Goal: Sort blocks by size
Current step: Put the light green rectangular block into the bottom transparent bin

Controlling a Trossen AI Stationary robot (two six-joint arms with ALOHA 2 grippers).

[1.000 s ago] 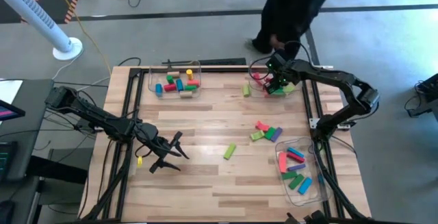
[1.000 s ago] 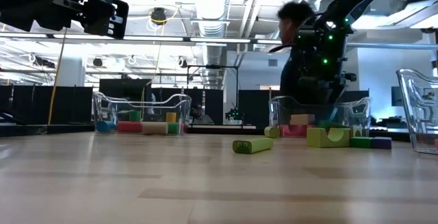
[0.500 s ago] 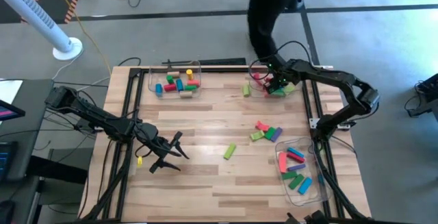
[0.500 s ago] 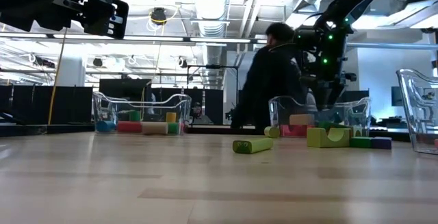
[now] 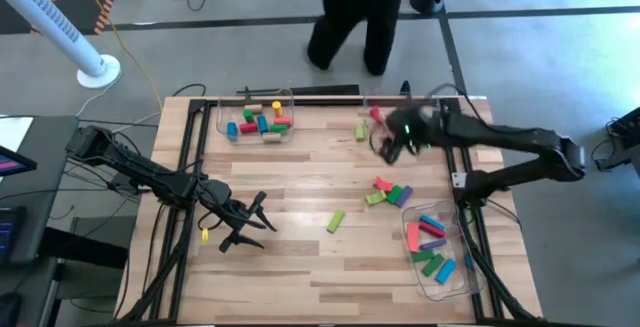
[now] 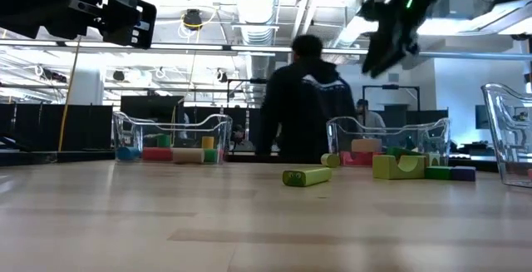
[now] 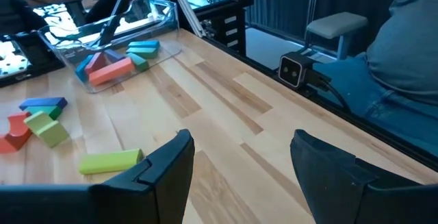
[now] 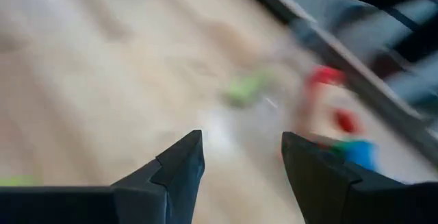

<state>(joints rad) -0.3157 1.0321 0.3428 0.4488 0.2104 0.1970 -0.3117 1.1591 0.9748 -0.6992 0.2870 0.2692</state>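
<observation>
The right gripper [image 5: 385, 147] hung above the surface [image 5: 300, 267] near its far right corner, its fingers [image 8: 174, 166] spread with nothing between them; in its wrist view, blurred, only bare wood and some smeared red, green and blue shapes lay beyond the fingertips. The left gripper [image 5: 262, 210] hung above the surface near the left edge, fingers [image 7: 171, 166] likewise spread and empty, with a green block [image 7: 109, 161] lying on the wood just past one fingertip, apart from it. The blocks were scattered in several spots: a handful in a clear tray [image 5: 222, 117] at the far edge left of centre, a small light-green block [image 5: 360, 130] on the wood near the far edge just beside the right gripper, a loose cluster of red, green and purple blocks [image 5: 388, 193] toward the right edge, well apart from both grippers, the single green block [image 5: 335, 221] near the middle, and a batch of longer blocks in a second clear tray [image 5: 412, 239] near the right edge toward the near corner. A person [image 5: 365, 7] in dark clothes stood on the floor beyond the far edge.
</observation>
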